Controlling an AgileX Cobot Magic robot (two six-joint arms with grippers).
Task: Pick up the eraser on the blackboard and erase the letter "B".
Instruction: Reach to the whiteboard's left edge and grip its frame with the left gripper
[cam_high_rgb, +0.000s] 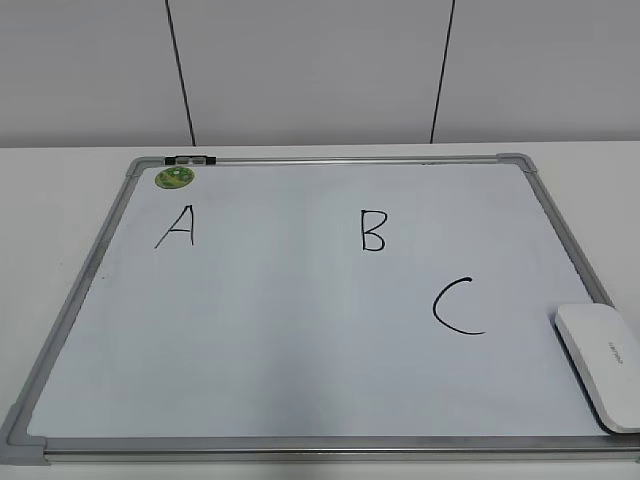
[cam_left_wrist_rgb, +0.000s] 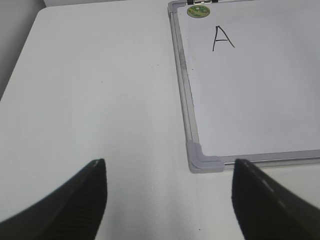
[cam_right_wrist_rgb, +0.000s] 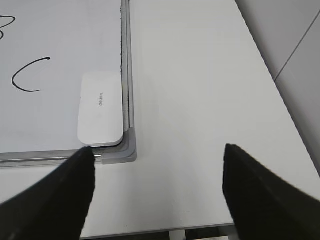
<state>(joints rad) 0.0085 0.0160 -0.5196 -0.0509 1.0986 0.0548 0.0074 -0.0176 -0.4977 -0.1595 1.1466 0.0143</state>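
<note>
The blackboard (cam_high_rgb: 300, 350) is a pale whiteboard with a silver frame, lying flat on the white table. The black letter "B" (cam_high_rgb: 373, 231) is in its upper middle. The white eraser (cam_high_rgb: 603, 363) lies at the board's near right corner; it also shows in the right wrist view (cam_right_wrist_rgb: 101, 108). My right gripper (cam_right_wrist_rgb: 158, 155) is open and empty above bare table, right of the board's corner. My left gripper (cam_left_wrist_rgb: 169, 170) is open and empty above bare table, left of the board's near left corner (cam_left_wrist_rgb: 202, 159). Neither gripper shows in the exterior view.
A black "A" (cam_high_rgb: 176, 227) and a black "C" (cam_high_rgb: 455, 306) are also on the board. A round green magnet (cam_high_rgb: 174, 178) sits at its far left corner. The table's near edge (cam_right_wrist_rgb: 150, 231) and right edge run close to my right gripper.
</note>
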